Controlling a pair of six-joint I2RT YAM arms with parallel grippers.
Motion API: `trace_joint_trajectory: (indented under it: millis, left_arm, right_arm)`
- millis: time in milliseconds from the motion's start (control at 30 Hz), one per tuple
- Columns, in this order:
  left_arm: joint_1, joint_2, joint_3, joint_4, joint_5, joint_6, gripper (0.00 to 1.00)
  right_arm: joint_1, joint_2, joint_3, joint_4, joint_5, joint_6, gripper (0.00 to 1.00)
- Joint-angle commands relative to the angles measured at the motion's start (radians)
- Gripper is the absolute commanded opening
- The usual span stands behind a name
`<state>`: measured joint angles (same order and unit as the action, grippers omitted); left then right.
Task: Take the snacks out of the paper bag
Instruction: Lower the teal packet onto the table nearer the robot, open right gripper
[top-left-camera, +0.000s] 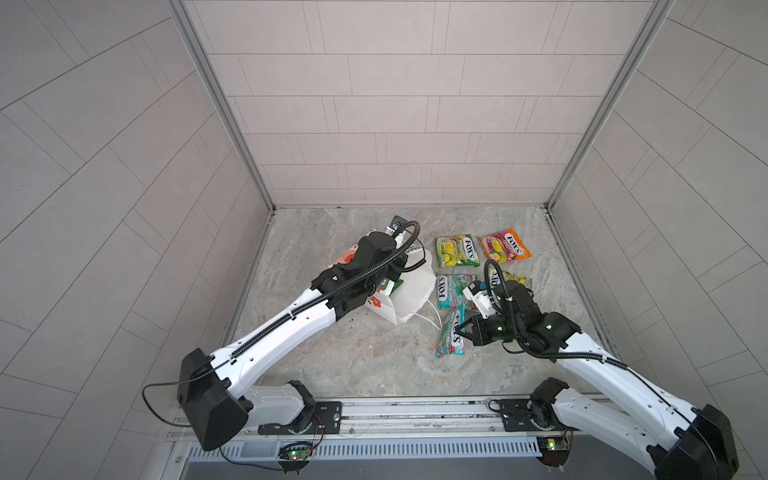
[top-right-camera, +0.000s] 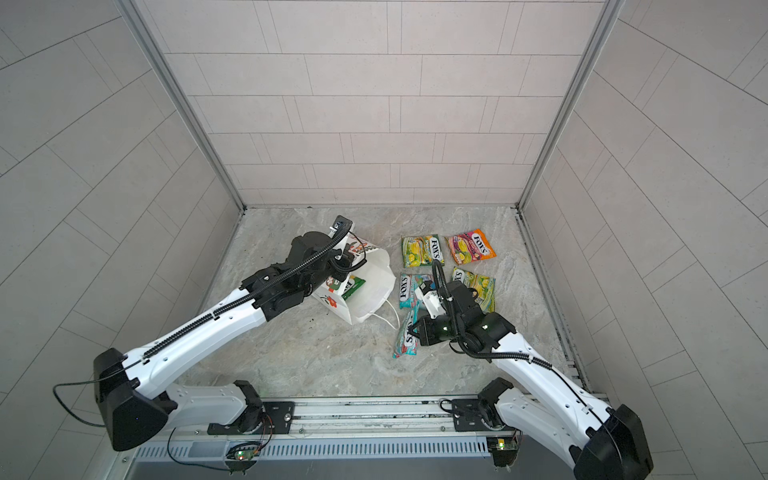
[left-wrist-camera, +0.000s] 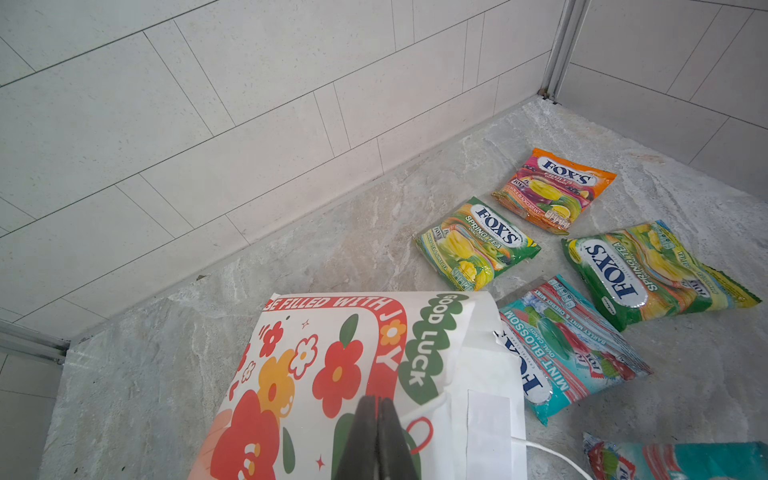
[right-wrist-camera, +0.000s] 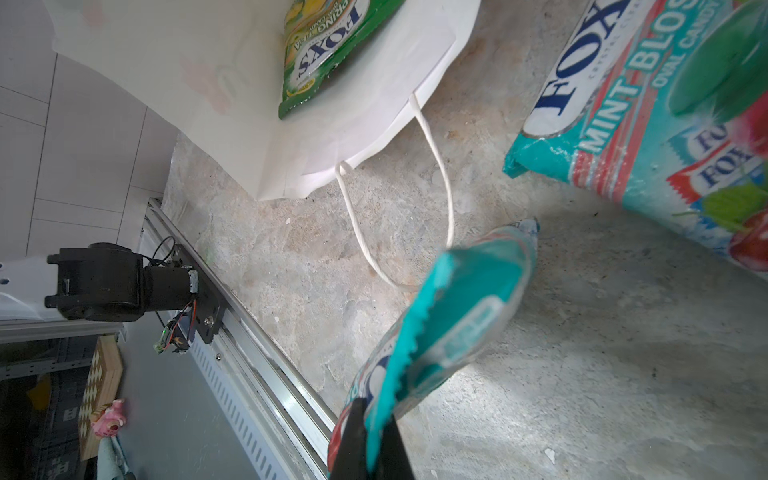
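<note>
**Inspector:** Obstructions, both top views?

**Assessor:** Left arm covers the upper left of the paper bag (top-left-camera: 411, 291). Right arm overlaps a green-yellow packet (top-left-camera: 521, 280).

**Inspector:** Wrist views?

**Assessor:** Left hand (left-wrist-camera: 377, 401) and right hand (right-wrist-camera: 372, 415) run off the bottom edge. Left wrist: held teal packet (left-wrist-camera: 681, 461) clipped at lower right. Right wrist: bagged green packet (right-wrist-camera: 324, 45) cut at top, large teal packet (right-wrist-camera: 665, 124) at right. Held packet's print is unreadable there.

1. I see the paper bag (top-left-camera: 409, 291) on its side on the tabletop (top-left-camera: 353, 365); the bagged packet (top-right-camera: 354, 286) lies inside.
2. Right of it: back-left packet (top-left-camera: 456, 250) beside back-right packet (top-left-camera: 504, 245).
3. Before them: middle-left packet (top-left-camera: 451, 289), middle-right packet (top-right-camera: 480, 286).
4. In front of those: front packet (top-left-camera: 449, 345).
</note>
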<state>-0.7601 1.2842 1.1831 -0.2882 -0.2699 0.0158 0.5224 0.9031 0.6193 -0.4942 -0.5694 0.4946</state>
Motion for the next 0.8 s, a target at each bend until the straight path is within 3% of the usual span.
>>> trace_joint_trajectory:
  millis: [0,367,533,767]
  left_arm:
    - [-0.005,-0.023,0.004,0.015,-0.005,-0.006,0.00]
    - [-0.005,-0.022,0.003,0.015,-0.003,-0.007,0.00]
    - [-0.005,-0.023,0.003,0.016,-0.002,-0.007,0.00]
    - [-0.005,-0.019,0.004,0.017,0.000,-0.007,0.00]
  right_arm:
    - [0.000,-0.001,0.006,-0.009,0.044,-0.021,0.00]
    - [0.000,0.050,0.007,-0.115,0.204,-0.051,0.02]
    - [-0.001,0.064,0.011,-0.127,0.248,-0.050,0.13]
    - [0.000,0.077,0.016,-0.144,0.309,-0.045,0.38]
